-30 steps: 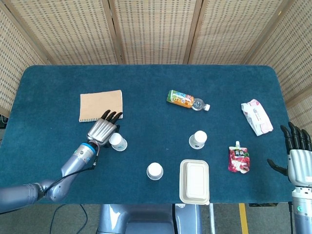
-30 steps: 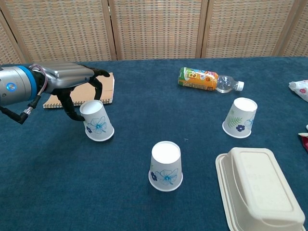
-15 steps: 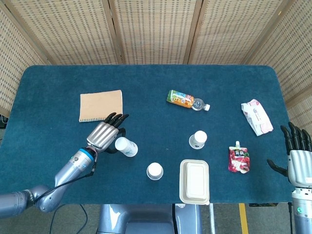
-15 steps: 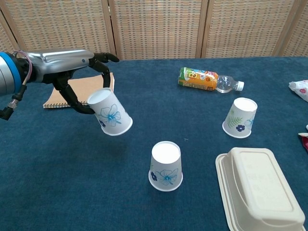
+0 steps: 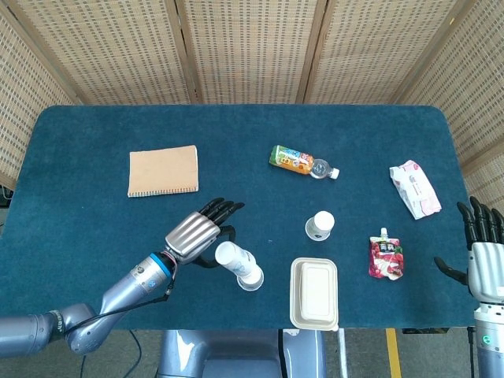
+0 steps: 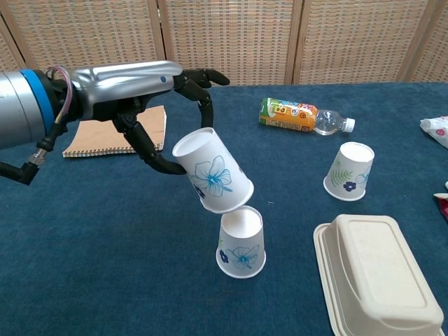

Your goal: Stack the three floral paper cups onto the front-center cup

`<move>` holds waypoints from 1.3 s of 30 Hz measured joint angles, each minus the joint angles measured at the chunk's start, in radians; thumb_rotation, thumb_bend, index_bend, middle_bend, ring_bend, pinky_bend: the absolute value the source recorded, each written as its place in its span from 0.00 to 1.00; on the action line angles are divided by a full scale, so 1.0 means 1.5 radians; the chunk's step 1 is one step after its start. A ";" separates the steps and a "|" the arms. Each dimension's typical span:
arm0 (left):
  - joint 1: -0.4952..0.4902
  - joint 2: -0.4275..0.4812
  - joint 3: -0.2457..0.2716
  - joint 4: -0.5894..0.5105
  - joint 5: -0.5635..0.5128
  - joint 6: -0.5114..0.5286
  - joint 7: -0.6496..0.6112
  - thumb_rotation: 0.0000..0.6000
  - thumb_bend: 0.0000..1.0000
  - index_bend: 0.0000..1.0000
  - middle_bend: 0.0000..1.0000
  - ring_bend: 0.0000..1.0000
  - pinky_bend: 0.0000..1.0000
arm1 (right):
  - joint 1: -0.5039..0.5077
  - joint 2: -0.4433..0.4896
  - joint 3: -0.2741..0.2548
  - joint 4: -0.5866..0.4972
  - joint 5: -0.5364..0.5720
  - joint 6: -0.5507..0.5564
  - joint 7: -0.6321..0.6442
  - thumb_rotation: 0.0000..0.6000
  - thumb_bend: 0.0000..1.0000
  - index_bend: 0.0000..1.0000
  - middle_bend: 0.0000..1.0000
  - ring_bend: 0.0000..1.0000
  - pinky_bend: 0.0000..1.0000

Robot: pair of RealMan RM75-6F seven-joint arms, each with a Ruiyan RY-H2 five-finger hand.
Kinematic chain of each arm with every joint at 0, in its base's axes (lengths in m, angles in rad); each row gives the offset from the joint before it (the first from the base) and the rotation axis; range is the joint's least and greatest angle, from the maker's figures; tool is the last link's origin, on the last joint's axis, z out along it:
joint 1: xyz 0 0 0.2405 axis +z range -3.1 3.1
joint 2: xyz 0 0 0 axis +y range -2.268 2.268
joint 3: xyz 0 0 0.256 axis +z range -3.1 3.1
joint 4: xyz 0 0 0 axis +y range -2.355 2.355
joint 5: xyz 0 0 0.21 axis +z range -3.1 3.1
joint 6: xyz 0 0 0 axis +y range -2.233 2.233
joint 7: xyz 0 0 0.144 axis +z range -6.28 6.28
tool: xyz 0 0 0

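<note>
My left hand [image 6: 150,105] [image 5: 198,233] holds a floral paper cup [image 6: 212,170] [image 5: 235,258] upside down and tilted, its rim just above the front-center cup [image 6: 241,242] [image 5: 253,279], which stands upside down on the blue table. A third floral cup [image 6: 349,171] [image 5: 319,224] stands upside down to the right, apart from both. My right hand [image 5: 483,250] hangs at the table's right edge with fingers spread and nothing in it.
A white lidded food box [image 6: 376,278] [image 5: 314,292] lies just right of the front-center cup. An orange drink bottle [image 6: 299,116] lies at the back. A tan notebook [image 5: 163,170] is back left. A red pouch [image 5: 385,257] and a white packet [image 5: 415,188] lie right.
My left hand has lifted the cup off the table and carried it rightward and forward, from beside the notebook to just over the front-center cup. The right hand has stayed put.
</note>
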 measured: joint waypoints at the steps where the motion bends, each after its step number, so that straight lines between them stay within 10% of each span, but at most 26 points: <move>1: -0.003 -0.002 -0.001 -0.004 -0.003 -0.002 0.007 1.00 0.24 0.50 0.00 0.00 0.01 | -0.001 0.001 0.001 -0.001 0.002 0.000 0.002 1.00 0.08 0.07 0.00 0.00 0.00; 12: -0.034 -0.026 0.003 -0.025 -0.075 -0.017 0.106 1.00 0.23 0.44 0.00 0.00 0.00 | -0.005 0.010 0.005 -0.001 0.008 0.003 0.019 1.00 0.08 0.07 0.00 0.00 0.00; 20: -0.047 -0.049 0.013 -0.015 -0.103 -0.012 0.150 1.00 0.12 0.15 0.00 0.00 0.00 | -0.007 0.013 0.004 0.000 0.008 0.001 0.024 1.00 0.08 0.07 0.00 0.00 0.00; 39: 0.073 0.019 0.068 -0.034 -0.008 0.174 0.120 1.00 0.11 0.10 0.00 0.00 0.00 | -0.004 0.020 0.002 -0.011 0.005 -0.007 0.022 1.00 0.08 0.09 0.00 0.00 0.00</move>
